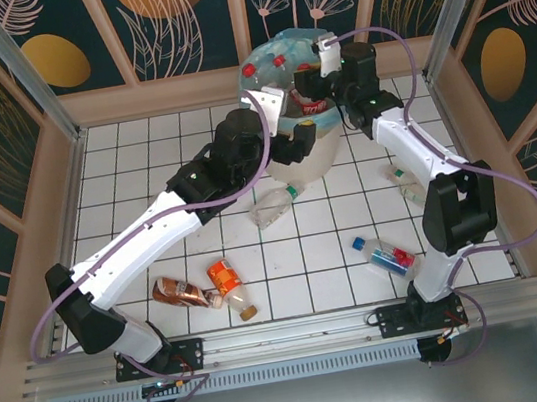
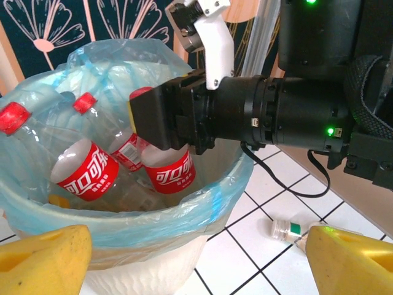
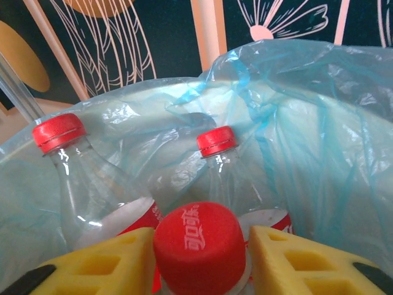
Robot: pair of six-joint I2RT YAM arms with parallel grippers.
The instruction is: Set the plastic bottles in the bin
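Observation:
The bin [image 1: 315,162], cream-white with a blue-green bag, stands at the back of the tiled table. My right gripper [image 1: 317,87] hangs over its mouth. A red-capped clear bottle [image 3: 199,246] stands between that gripper's yellow fingers [image 3: 110,264], with a thin gap on the cap's right side. From the left wrist, this bottle [image 2: 169,175] dips into the bin [image 2: 184,215] beside other red-labelled bottles [image 2: 83,175]. My left gripper [image 2: 196,258] is open and empty beside the bin's near wall. A clear bottle [image 1: 274,205] lies in front of the bin.
More bottles lie on the tiles: brown [image 1: 181,293] and orange [image 1: 227,283] at the near left, blue-labelled [image 1: 386,256] at the near right, a clear one [image 1: 405,183] by the right arm. Wooden walls fence the table.

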